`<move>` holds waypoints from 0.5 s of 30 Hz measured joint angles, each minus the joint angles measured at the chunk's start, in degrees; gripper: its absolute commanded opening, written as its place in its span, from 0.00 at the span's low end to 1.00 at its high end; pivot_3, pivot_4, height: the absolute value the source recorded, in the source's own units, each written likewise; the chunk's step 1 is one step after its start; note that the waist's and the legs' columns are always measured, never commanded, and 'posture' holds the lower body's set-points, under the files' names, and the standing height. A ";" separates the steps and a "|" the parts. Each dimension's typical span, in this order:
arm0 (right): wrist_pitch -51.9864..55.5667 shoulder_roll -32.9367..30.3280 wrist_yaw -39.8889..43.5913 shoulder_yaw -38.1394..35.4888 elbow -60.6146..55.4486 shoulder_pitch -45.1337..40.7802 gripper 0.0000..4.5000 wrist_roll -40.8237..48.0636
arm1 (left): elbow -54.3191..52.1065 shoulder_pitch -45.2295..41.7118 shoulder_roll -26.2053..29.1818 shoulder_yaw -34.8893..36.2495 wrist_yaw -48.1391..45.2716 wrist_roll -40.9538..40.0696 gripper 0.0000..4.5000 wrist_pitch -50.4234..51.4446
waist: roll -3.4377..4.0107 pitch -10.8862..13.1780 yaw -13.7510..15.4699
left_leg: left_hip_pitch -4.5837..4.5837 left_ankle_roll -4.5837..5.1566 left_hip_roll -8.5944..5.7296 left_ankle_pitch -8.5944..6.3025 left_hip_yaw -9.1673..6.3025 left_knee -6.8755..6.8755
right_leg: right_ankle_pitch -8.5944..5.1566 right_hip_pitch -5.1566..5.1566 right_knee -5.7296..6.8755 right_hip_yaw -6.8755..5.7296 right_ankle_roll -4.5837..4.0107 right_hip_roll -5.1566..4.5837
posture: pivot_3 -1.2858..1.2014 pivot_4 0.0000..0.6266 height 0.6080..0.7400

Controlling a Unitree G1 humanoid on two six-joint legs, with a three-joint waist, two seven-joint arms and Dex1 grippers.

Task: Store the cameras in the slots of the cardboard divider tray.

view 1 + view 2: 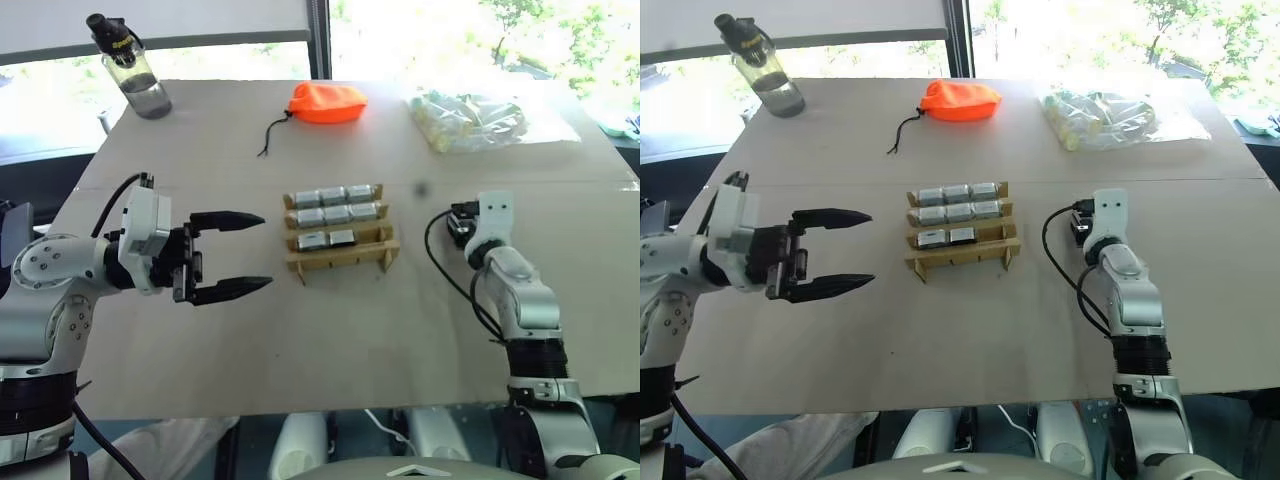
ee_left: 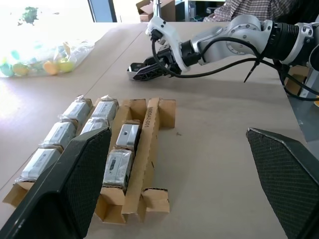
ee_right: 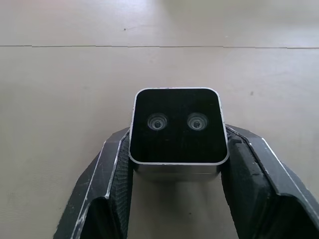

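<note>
— While my right gripper (image 3: 174, 164) sits clamped on something, can you tell what it is?

— One small silver-grey boxy camera (image 3: 177, 130), black lens face with two lenses showing, pinched between my two black fingers (image 3: 107, 174) just above the tan surface (image 1: 330, 330).

— And the small tan cardboard divider tray (image 1: 340, 252)?

— It stands mid-surface between my arms, eight wrapped cameras (image 1: 333, 196) in its slots: three, three, two.

— Your left gripper (image 1: 232, 254)?

— Spread wide apart, empty, pointing toward the tray.
</note>
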 measured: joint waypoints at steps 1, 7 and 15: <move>-0.92 -1.24 1.24 1.25 -0.57 0.75 0.43 -0.27 | 0.10 -0.39 0.00 -0.05 0.00 -0.05 1.00 0.22 | 0.00 0.00 0.07 | -0.01 0.00 0.00 0.00 -0.02 0.00 | 0.00 0.00 -0.01 -0.02 0.00 0.00 | 0.52 0.24 1.00; -11.14 -12.49 12.81 10.11 -3.48 1.03 0.43 -4.64 | 2.12 -6.46 -0.24 -3.35 0.91 0.12 1.00 2.35 | 0.02 0.02 0.17 | 0.00 0.02 -0.05 0.00 -0.01 0.03 | -0.01 0.01 -0.03 0.01 0.03 0.01 | 0.52 0.24 1.00; -47.50 -26.20 19.44 22.15 1.11 -7.66 0.43 -21.34 | 9.59 -17.91 -5.46 -11.48 6.64 2.96 1.00 7.83 | -0.05 0.02 -0.01 | 0.00 0.02 -0.03 0.00 0.02 0.02 | -0.01 -0.01 -0.06 0.06 0.03 0.17 | 0.52 0.24 1.00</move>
